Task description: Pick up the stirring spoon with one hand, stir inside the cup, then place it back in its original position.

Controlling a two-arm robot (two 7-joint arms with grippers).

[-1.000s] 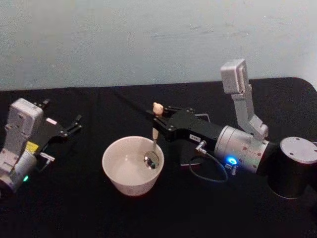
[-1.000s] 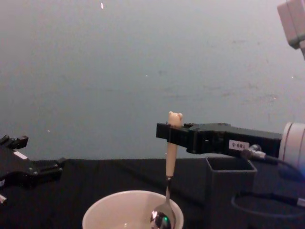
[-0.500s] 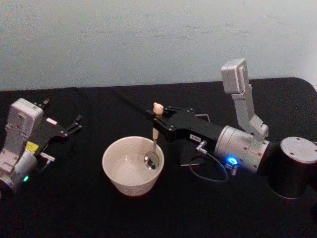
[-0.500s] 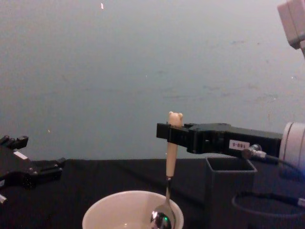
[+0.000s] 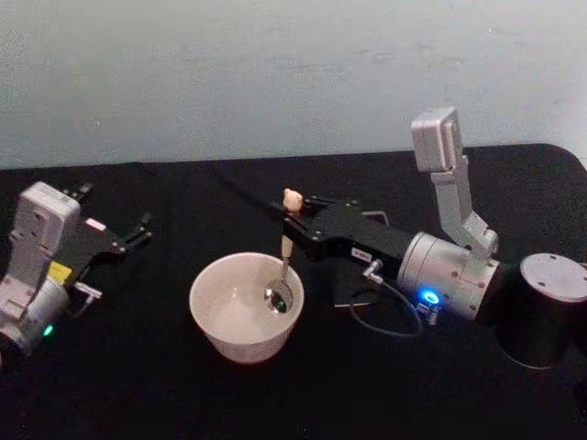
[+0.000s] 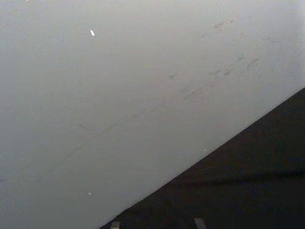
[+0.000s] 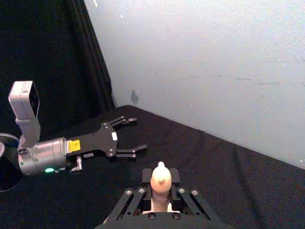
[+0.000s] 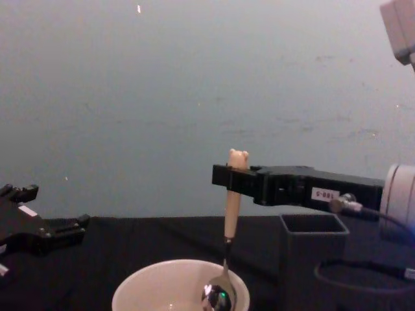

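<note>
One black cloth table (image 5: 138, 394) against a scuffed pale wall (image 5: 229, 73). Right gripper (image 5: 291, 215) clamps the stirring spoon (image 5: 285, 259) by its handle under the bear head, bowl down inside the cup (image 5: 240, 344), dark holder (image 8: 313, 259) near it; left gripper (image 7: 137, 134) parked far left, fingers apart. White tag (image 8: 324, 194) on the right gripper reads maybe "180-5", too small to confirm.

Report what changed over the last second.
The bowl of the stirring spoon edged slightly toward the robot's left inside the cup. The right gripper stays shut on its handle; cup, dark holder and the open left gripper stayed put.
</note>
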